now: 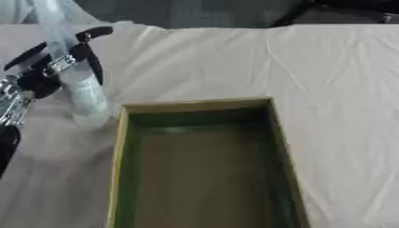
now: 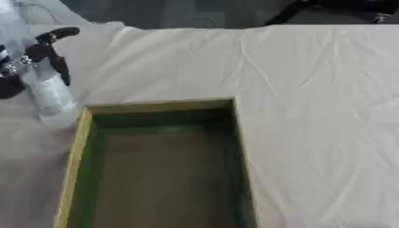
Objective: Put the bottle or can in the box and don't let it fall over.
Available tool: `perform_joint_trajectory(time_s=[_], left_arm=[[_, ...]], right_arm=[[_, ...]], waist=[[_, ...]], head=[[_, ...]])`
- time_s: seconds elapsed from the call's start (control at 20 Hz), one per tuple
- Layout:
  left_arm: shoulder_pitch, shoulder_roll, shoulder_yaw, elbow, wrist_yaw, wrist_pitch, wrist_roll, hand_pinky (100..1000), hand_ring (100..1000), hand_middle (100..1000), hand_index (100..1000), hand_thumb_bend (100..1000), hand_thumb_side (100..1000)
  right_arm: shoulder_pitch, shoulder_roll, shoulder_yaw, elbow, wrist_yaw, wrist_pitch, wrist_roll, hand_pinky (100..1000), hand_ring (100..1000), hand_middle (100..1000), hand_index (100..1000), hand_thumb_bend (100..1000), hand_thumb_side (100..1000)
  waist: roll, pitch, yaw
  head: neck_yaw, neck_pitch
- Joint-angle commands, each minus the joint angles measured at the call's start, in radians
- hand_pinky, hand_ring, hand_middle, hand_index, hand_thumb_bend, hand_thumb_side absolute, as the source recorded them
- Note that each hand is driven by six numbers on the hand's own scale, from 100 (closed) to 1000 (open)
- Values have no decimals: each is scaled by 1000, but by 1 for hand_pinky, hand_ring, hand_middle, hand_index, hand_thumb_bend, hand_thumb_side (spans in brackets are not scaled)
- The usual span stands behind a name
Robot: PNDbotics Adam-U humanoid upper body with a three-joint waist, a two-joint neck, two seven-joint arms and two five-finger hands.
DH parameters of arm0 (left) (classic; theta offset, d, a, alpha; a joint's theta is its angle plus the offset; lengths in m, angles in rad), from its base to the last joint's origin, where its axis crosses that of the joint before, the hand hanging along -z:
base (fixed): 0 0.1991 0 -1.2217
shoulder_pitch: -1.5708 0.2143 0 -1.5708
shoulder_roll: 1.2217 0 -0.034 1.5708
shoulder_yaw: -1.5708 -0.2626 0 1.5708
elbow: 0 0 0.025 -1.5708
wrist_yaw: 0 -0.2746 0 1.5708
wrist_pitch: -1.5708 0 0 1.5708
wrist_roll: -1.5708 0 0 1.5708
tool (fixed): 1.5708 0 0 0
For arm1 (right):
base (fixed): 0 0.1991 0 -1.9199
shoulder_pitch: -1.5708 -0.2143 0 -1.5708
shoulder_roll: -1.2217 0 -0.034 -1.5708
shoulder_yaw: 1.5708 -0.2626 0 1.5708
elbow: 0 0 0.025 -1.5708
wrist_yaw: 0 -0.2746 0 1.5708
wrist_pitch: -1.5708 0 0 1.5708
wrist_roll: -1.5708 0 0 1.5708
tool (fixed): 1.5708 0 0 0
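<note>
Curling round the middle of a clear plastic bottle with a pale label [image 1: 78, 84], the black left hand [image 1: 50, 67] holds it near-upright in the left eye view, long axis slightly tilted, base just outside the far-left corner of the shallow yellow-rimmed box with a green inner wall [image 1: 118, 147], which holds nothing. Seen from the right eye, the bottle lies left of the box on the white cloth-covered table [image 2: 311, 89]; the right hand is not visible.
</note>
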Motion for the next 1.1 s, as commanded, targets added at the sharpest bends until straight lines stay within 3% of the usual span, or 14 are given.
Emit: perform_joint_trajectory(time_s=[0.05, 0.4, 1.1], left_arm=[[-7, 18, -8, -19, 27, -7, 13, 447, 396, 992, 100, 100, 551], [-3, 26, -12, -33, 62, -12, 27, 444, 395, 984, 100, 100, 494], [5, 48, -5, -65, 157, 23, 50, 431, 380, 953, 100, 100, 512]], right_arm=[[2, -8, -10, -17, -4, -86, 88, 980, 777, 840, 949, 100, 593], [10, -7, -17, -17, -19, -93, 92, 979, 777, 839, 948, 100, 590], [37, -21, -40, -17, -81, -100, 117, 976, 777, 838, 946, 100, 587]], waist=[[-3, -18, 1], [-4, -24, 2], [-4, -48, 1]], head=[[-2, -17], [-4, -19], [-4, -8]])
